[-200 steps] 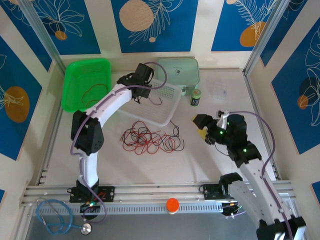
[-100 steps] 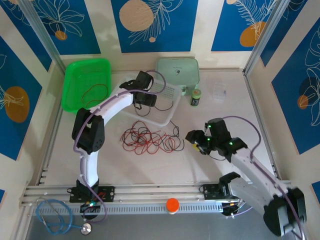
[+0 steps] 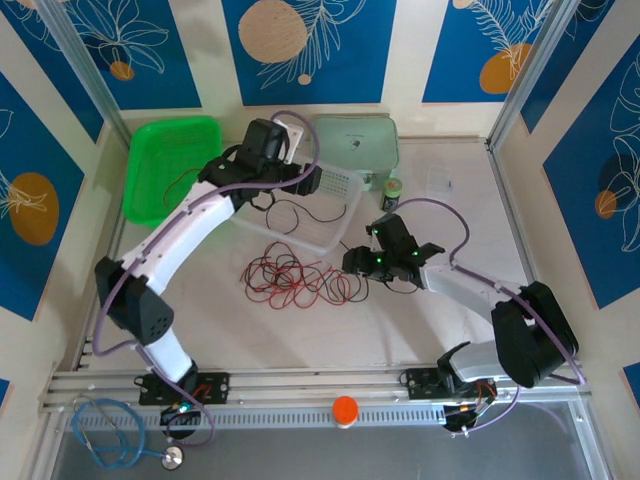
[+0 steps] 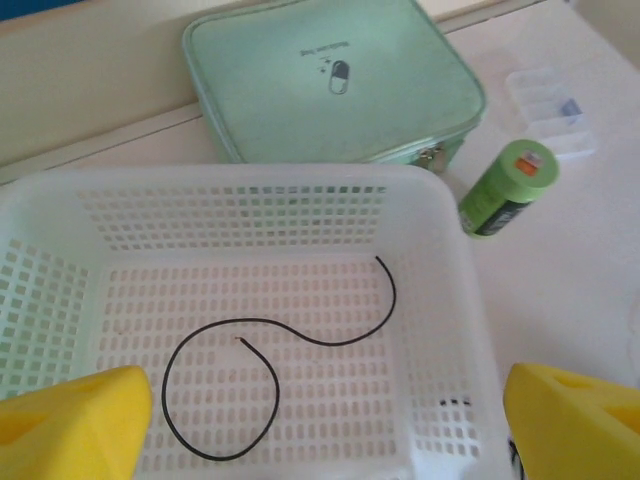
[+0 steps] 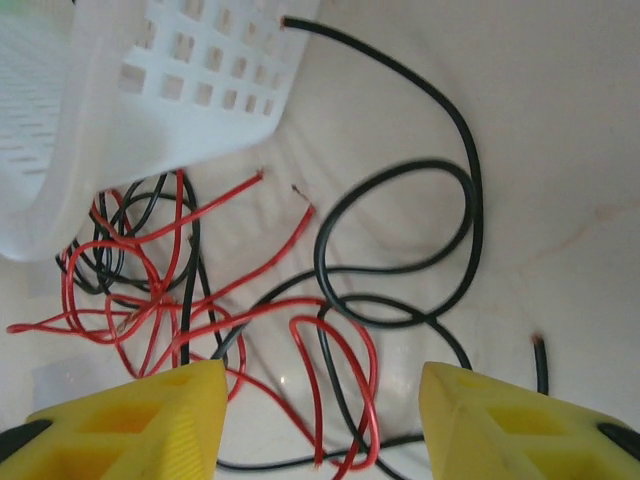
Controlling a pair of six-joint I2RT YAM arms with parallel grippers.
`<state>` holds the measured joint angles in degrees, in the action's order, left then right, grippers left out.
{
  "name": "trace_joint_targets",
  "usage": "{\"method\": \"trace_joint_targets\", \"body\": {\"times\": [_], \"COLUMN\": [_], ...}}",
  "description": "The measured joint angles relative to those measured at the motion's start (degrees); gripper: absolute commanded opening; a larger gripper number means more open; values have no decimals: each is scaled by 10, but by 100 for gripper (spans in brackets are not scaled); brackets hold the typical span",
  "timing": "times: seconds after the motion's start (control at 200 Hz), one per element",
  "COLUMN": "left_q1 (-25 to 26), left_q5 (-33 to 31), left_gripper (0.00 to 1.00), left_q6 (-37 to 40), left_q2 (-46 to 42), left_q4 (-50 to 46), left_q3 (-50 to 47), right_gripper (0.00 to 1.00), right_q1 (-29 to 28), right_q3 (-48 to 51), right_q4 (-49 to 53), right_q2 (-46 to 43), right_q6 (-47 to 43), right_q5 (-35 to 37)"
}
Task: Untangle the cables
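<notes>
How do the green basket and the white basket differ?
The green basket sits at the far left; the white basket lies mid-table beside the mint case. The green basket holds a red wire; the white basket holds a short black wire. Shared: both are shallow plastic trays holding one loose wire.

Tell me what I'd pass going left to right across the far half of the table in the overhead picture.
Green basket → white perforated basket → small green bottle → clear compartment box. The mint green case overlaps the basket and bottle, so I left it out.
</notes>
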<state>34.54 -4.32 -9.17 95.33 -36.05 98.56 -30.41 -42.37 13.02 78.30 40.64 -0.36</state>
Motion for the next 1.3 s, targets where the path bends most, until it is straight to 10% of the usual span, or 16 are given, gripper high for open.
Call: {"method": "trace_joint_targets", "body": {"times": [0.24,0.565,0.99,1.301], "left_q1": [36,59,89,149], "left_q5": [-11,-24,-3,61], "left_gripper": [94,94,94,86], "left_q6": [-18,-35,-43,-8], "left_q2": [-116,-214,-241,-239], "left_q4": [-12,-43,-44,36], "left_q3": [-116,-176,-208,-239], "right_gripper": [48,0,0,0], "right_q1": [-15,-26,26,103], "right_q3": [-21,-2,-37,-119], "right_q4": [-53,-83,46,90], "right_q2": [74,77,-241,-282], "right_q6": [-10,28,17,9], "right_q5": [5,33,41,-89]}}
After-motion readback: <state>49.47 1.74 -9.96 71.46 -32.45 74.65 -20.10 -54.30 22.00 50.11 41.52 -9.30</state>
